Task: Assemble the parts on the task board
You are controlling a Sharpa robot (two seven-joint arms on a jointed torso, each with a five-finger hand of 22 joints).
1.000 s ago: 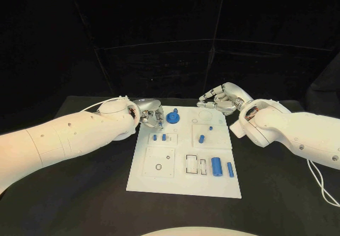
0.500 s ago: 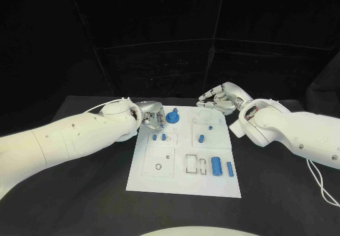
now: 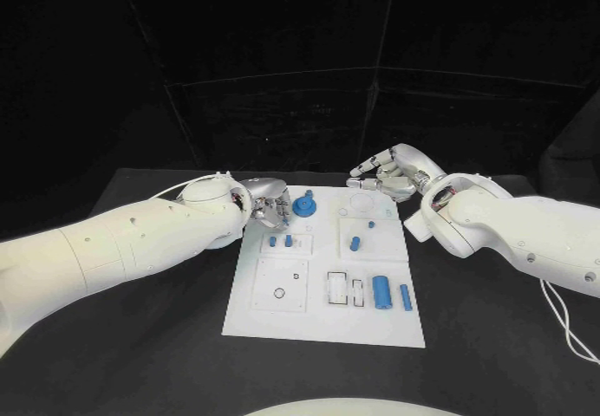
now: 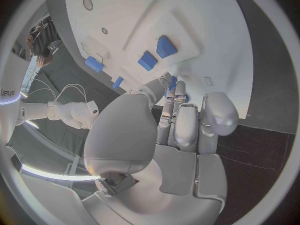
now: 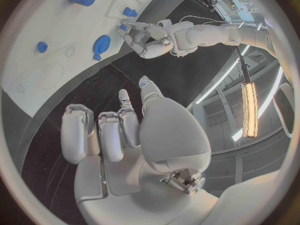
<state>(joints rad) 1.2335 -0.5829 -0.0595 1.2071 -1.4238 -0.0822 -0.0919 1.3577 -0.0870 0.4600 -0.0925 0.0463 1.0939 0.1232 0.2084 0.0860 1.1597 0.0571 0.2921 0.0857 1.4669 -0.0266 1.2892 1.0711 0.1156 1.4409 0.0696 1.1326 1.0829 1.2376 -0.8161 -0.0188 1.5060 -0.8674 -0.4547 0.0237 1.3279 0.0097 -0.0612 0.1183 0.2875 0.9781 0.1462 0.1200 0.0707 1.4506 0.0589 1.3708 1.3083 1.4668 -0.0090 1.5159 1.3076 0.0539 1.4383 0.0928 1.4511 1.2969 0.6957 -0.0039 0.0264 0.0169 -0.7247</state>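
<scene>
A black bench (image 3: 150,347) stands before dark curtain walls (image 3: 300,95); a bright strip light (image 5: 249,110) glows at three o'clock.

Two bulky arms clad in smooth white shells are seen, the left arm (image 3: 113,247) dotted with small dark screw holes along its casing, as is the right arm (image 3: 525,234). A rounded white housing is found at each wrist. A thin pale cable is looped near the left wrist, and another is trailed beside the right forearm. The left hand (image 3: 270,206) and the right hand (image 3: 390,176) are finished in polished silver metal. The fingers (image 4: 178,120) are built of segmented silver links with darker seams between them.
</scene>
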